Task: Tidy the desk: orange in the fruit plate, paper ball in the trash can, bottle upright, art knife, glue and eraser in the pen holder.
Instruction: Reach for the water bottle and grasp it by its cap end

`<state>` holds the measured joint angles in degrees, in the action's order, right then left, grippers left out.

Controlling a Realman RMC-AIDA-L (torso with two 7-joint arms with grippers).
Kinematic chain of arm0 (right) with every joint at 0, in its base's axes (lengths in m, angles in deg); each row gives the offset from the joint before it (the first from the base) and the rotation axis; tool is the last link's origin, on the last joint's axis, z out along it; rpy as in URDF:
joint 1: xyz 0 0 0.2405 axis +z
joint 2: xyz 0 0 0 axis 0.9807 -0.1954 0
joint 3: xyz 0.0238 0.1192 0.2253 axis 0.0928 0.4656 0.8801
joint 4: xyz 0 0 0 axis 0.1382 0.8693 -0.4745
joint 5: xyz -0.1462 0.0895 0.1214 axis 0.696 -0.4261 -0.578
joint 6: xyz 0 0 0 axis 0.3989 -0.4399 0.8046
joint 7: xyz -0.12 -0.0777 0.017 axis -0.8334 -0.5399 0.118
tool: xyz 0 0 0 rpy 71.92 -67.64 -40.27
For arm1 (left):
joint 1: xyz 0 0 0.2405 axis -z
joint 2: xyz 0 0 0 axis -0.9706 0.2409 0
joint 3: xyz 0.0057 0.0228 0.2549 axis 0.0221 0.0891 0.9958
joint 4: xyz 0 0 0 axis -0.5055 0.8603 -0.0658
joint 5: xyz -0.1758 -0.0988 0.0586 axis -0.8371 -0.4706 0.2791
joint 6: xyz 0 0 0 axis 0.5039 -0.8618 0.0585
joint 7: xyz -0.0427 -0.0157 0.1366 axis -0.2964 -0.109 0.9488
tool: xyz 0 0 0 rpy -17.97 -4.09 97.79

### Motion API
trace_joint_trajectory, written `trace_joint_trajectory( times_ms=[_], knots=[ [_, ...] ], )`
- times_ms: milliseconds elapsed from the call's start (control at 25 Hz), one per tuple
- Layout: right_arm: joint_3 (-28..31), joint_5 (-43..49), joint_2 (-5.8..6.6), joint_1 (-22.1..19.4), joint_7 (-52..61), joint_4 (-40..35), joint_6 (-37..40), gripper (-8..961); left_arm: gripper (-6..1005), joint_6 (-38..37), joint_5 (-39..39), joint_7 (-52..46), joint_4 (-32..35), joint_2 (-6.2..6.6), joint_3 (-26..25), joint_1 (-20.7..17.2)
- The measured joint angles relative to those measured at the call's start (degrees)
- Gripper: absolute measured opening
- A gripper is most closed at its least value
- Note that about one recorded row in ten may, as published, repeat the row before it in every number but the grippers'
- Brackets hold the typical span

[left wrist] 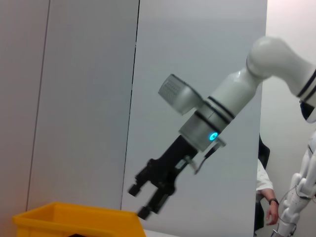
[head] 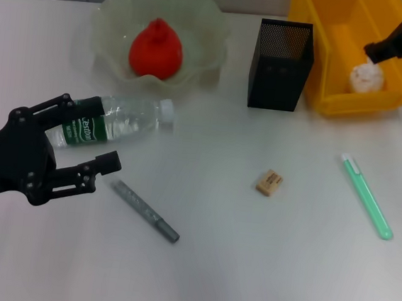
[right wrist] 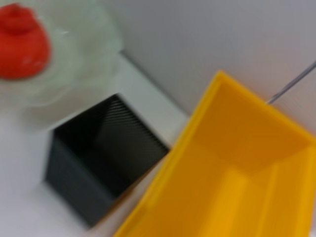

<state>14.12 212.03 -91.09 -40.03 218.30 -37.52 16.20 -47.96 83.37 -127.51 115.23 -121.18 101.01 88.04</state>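
The right gripper hangs open over the yellow trash can, far right. The paper ball lies inside. The left gripper waits open beside the lying bottle.

our head camera looks forward and down over the whole white desk, the bright yellow plastic open-front bin at 1 o'clock. our left wrist camera faces level across the room, sharing that bin's rim. our right wrist camera hangs close above bin and black mesh square-sided cup, both also in the head view.
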Motion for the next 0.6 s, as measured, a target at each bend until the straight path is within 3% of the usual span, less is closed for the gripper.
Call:
trace_joint_trajectory(
  times_ms=[280,600],
  knots=[
    [-1.08,-0.37,0.00,3.59,5.37,-1.95,14.62,841,825,0.84,0.68,0.33,0.03,0.31,0.02,0.12],
    [-2.80,-4.70,-0.13,2.55,7.15,-0.43,19.17,840,824,3.40,6.85,-2.41,4.62,0.84,-0.07,0.94]
  ],
)
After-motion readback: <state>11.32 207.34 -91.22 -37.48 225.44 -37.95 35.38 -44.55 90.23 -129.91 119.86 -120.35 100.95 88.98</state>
